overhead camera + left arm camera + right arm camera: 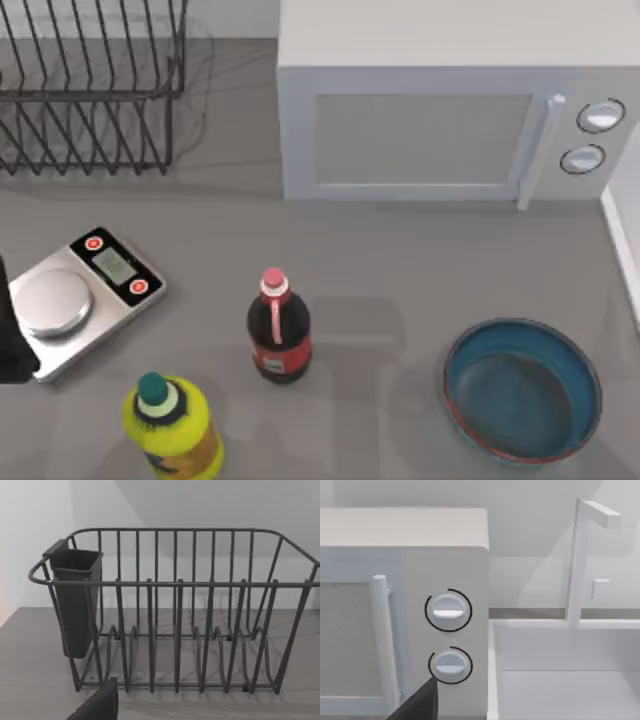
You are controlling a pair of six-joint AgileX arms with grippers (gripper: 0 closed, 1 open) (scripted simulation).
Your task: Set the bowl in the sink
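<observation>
Grey counter [400,270] runs under everything, with a pale wall behind. On it, toward the near right of the top view, sits the bowl [522,390], teal-blue inside with a thin reddish-brown rim, upright and holding nothing. No hand is near it: a dark piece of the left arm [10,345] shows at the far left edge of the top view, well apart from the bowl, and whether either hand is wide or narrow I cannot tell. The sink [560,680] shows white in the right wrist view, just beside the microwave [450,120], with a white faucet [577,560] behind it. Left of the bowl stands a dark cola bottle [277,330] with a red label whose writing is too small to read, then a yellow bottle [170,425] with a green cap. A steel kitchen scale [85,300] lies at the left, and a wire dish rack [175,620] stands at the back left
</observation>
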